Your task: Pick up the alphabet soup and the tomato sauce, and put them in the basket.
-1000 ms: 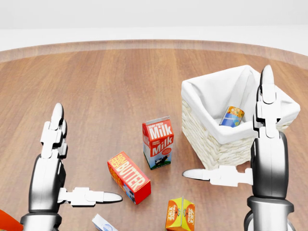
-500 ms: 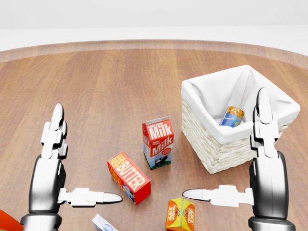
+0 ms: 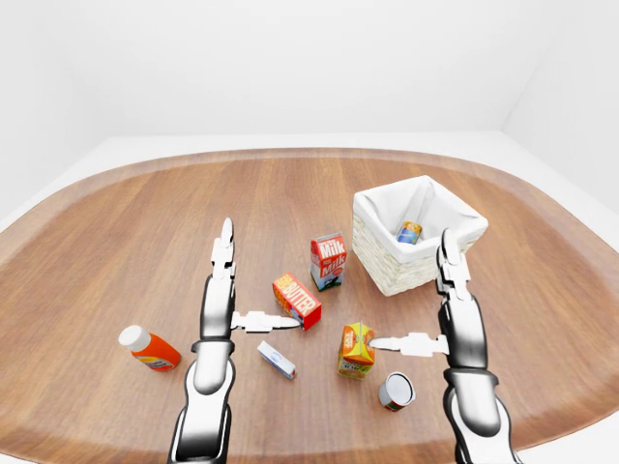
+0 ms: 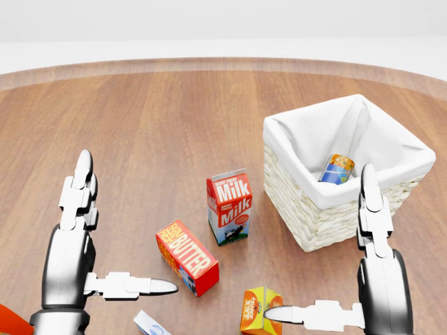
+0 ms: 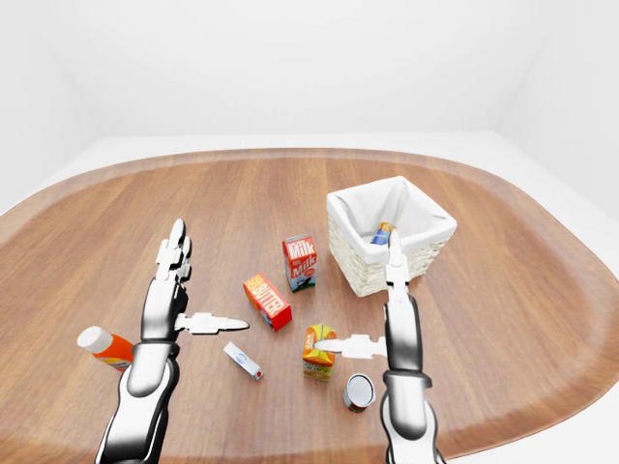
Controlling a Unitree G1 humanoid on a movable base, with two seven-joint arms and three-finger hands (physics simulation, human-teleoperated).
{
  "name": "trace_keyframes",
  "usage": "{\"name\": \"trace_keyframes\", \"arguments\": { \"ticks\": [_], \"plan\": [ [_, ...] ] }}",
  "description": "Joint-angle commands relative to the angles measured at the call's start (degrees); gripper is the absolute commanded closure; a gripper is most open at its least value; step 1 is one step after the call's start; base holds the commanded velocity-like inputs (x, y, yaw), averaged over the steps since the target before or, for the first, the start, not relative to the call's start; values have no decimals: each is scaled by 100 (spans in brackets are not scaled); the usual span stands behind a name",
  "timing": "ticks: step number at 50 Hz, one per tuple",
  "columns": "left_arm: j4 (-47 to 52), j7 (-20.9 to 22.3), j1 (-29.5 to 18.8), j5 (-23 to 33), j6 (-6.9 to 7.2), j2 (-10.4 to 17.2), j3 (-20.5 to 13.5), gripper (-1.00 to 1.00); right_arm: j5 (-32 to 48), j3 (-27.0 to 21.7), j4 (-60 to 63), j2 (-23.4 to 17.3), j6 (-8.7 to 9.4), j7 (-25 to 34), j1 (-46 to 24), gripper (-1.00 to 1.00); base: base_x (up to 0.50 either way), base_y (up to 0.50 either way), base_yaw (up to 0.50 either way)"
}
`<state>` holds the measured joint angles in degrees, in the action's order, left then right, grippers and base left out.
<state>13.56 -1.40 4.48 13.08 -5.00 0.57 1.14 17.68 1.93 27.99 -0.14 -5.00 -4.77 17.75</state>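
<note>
The white-lined wicker basket (image 4: 307, 216) stands at the right of the head view. A can with a blue and orange label, the alphabet soup (image 4: 336, 169), lies inside it. A red can with a grey end, the tomato sauce (image 3: 396, 391), rests on the table at the lower right of the left-eye view, just below my right hand; it is out of the head view. My right hand (image 4: 318, 243) is open and empty below the basket, its thumb tip over the orange carton (image 4: 260, 310). My left hand (image 4: 129, 222) is open and empty at the left.
A milk carton (image 4: 229, 206) stands left of the basket, with a red butter box (image 4: 186, 256) below it. A small white and blue box (image 3: 277, 360) and a ketchup bottle (image 3: 149, 349) lie near my left arm. The round wooden table's rim (image 3: 290, 155) curves around.
My right hand has drawn down and away from the basket's rim towards the bottom of the head view; its thumb now reaches the orange carton. The left hand has not moved.
</note>
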Motion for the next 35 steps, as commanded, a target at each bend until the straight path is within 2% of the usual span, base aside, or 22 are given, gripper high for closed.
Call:
{"name": "trace_keyframes", "arguments": {
  "ticks": [1,8,35],
  "plan": [
    [1,-6,-2,17,0,4,-3,-100,143,98,-416,-43,0,-125,295,-100,0,0,0],
    [0,-7,-2,18,0,3,-3,-100,330,79,-1021,-69,0,-310,350,-100,0,0,0],
    [2,-4,-2,17,0,4,-2,-100,656,230,-1529,-117,0,-584,681,-100,0,0,0]
  ]
}}
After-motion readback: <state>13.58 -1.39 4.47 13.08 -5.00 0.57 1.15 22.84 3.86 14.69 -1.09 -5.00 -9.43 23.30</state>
